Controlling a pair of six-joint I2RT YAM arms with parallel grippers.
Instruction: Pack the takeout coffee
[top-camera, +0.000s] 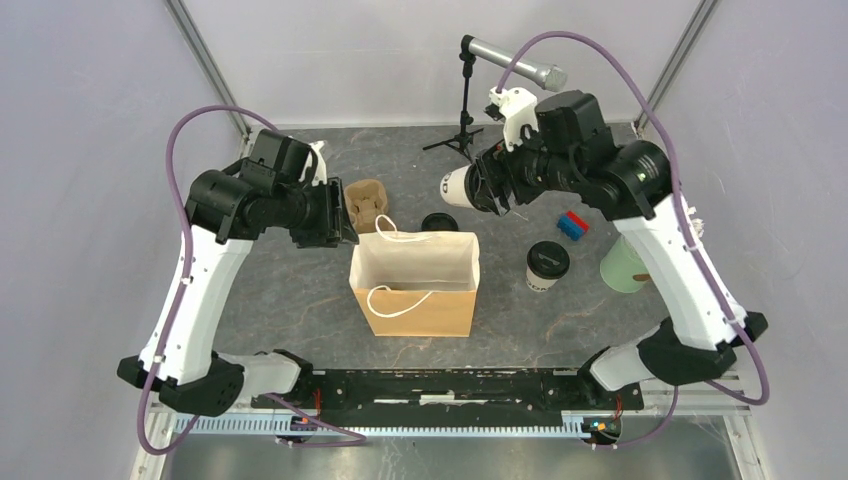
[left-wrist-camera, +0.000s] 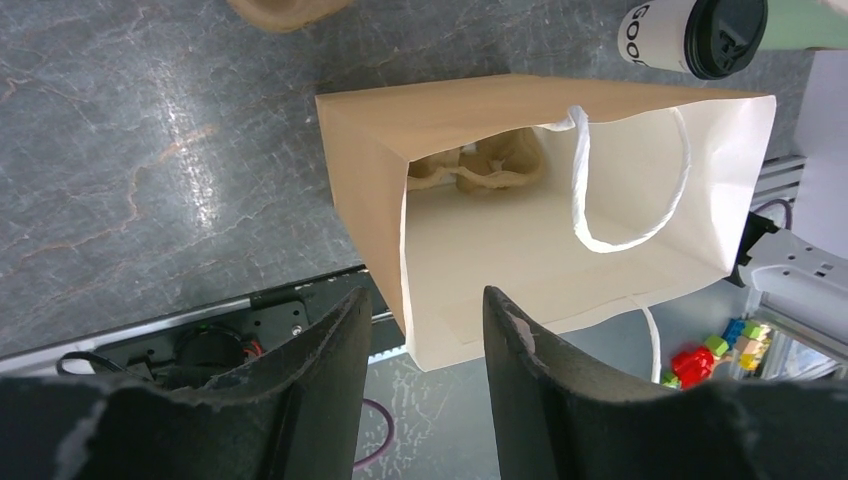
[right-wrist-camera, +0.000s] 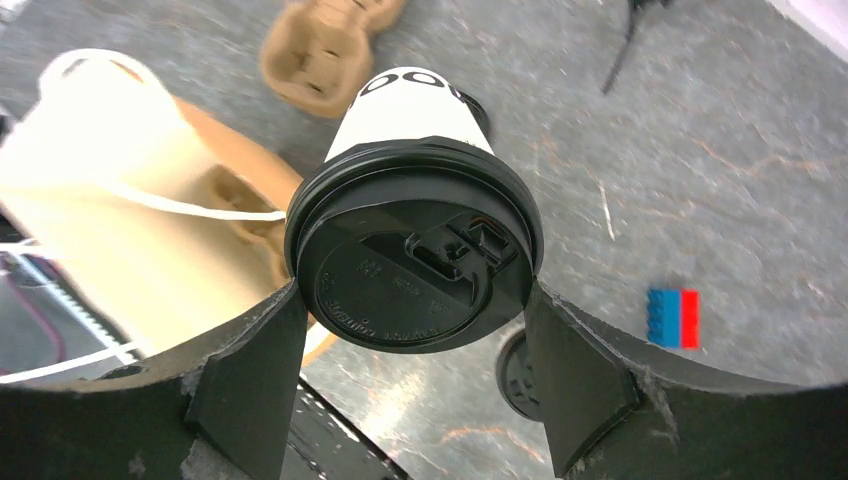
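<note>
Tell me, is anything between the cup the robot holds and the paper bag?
Nothing visible blocks it. The right pincer holds the coffee cup sideways behind the paper bag, whose top is open. Its white handles at the rim might snag.

The left arm (top-camera: 195, 300) and right arm (top-camera: 685, 270) have white link shells, bulky black joint housings and black bases. A purple cable (top-camera: 172, 145) loops along each, from base to wrist. The jaws are thick, matte black and tapered, their edges scuffed pale. A white bracket (top-camera: 513, 105) tops the right wrist.
</note>
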